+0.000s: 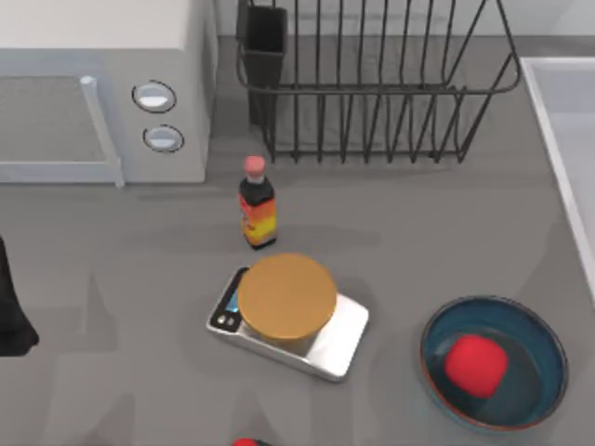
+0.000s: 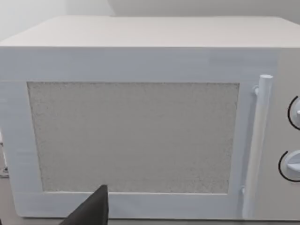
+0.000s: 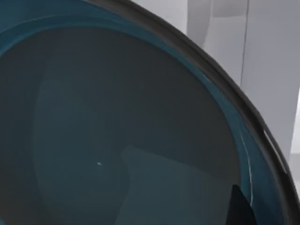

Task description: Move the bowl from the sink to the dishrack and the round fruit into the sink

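Note:
The round fruit [image 1: 476,362], a plain red ball, lies inside a dark-blue bowl [image 1: 530,386] on the table at the front right. A second dark-blue bowl [image 3: 117,117] sits very close in the right wrist view, with a pale wall of the sink [image 3: 267,56] behind its rim. A dark part of my right gripper [image 3: 241,208] shows at that bowl's edge. The sink's light rim [image 1: 556,139] runs along the table's right side. The black wire dishrack [image 1: 372,93] stands at the back with its cutlery cup [image 1: 264,42]. My left arm [image 1: 9,316] is parked at the left edge.
A grey-white microwave [image 1: 102,93] occupies the back left, and the left wrist view faces its door [image 2: 136,136]. A red-capped sauce bottle [image 1: 257,204] stands mid-table. A kitchen scale [image 1: 321,334] with a brown disc [image 1: 288,297] sits in front of it.

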Robot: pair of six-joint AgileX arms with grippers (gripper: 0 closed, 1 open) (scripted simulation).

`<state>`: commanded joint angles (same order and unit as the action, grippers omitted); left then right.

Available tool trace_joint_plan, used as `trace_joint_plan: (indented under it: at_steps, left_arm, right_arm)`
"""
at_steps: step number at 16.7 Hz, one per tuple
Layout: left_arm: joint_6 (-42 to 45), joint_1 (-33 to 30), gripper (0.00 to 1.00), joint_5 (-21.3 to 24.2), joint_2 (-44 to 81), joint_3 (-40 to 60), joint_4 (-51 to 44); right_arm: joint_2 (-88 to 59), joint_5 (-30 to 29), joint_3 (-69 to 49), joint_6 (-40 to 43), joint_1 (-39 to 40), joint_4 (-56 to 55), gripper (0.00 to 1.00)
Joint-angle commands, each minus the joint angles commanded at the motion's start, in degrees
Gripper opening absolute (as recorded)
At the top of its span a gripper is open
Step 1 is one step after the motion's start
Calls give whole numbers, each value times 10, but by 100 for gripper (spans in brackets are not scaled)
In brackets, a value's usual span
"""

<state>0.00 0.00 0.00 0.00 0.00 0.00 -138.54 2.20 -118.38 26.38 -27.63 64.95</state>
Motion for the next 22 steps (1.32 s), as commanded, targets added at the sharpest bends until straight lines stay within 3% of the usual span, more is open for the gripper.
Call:
trace_joint_plan:
  at_steps: [11, 19, 22]
  left_arm:
    - [0, 0, 100, 0, 0, 0, 0]
    - [0, 0, 100, 0, 0, 0, 0]
    - [0, 0, 100, 0, 0, 0, 0]
  right_arm:
    - [471, 16, 229, 166, -160, 244, 0]
    - [511, 19, 249, 183, -176, 267, 0]
    - [506, -1, 251, 167, -141, 236, 0]
